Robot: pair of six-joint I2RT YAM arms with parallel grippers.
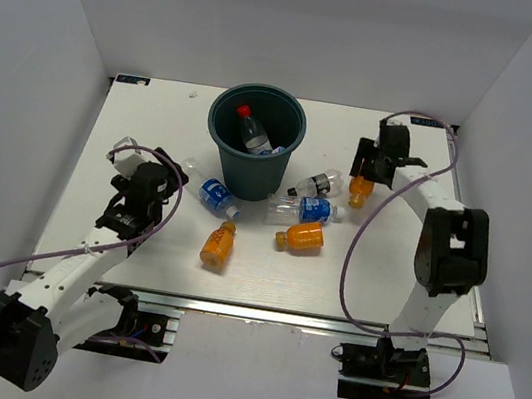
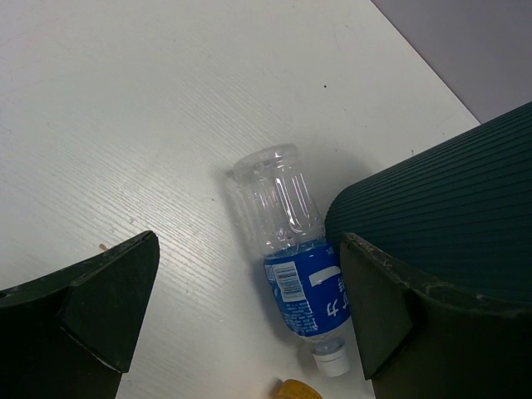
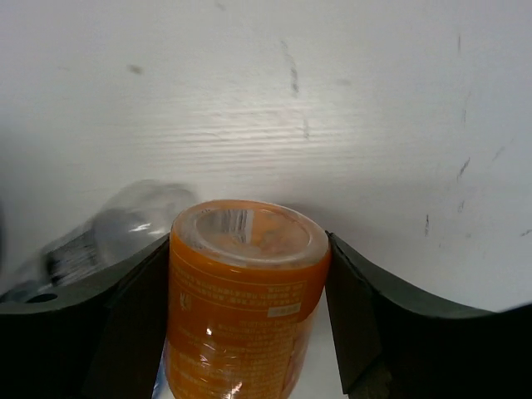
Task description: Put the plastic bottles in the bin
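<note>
The dark teal bin [image 1: 226,122] stands at the back middle with a red-capped clear bottle [image 1: 250,128] inside. On the table lie a clear blue-label bottle [image 1: 211,194] left of the bin, two orange bottles [image 1: 218,245] [image 1: 302,237], another blue-label bottle [image 1: 305,211] and a clear bottle [image 1: 316,183]. My left gripper [image 1: 160,175] is open and empty; in its wrist view [image 2: 248,243] the blue-label bottle [image 2: 291,241] lies ahead of it against the bin wall [image 2: 449,208]. My right gripper [image 1: 363,174] is shut on an orange bottle [image 3: 245,291], right of the bin.
White walls close the table in at the back and both sides. A clear bottle [image 3: 100,237] lies just left of my right gripper's left finger. An orange cap [image 2: 298,389] shows at the bottom edge of the left wrist view.
</note>
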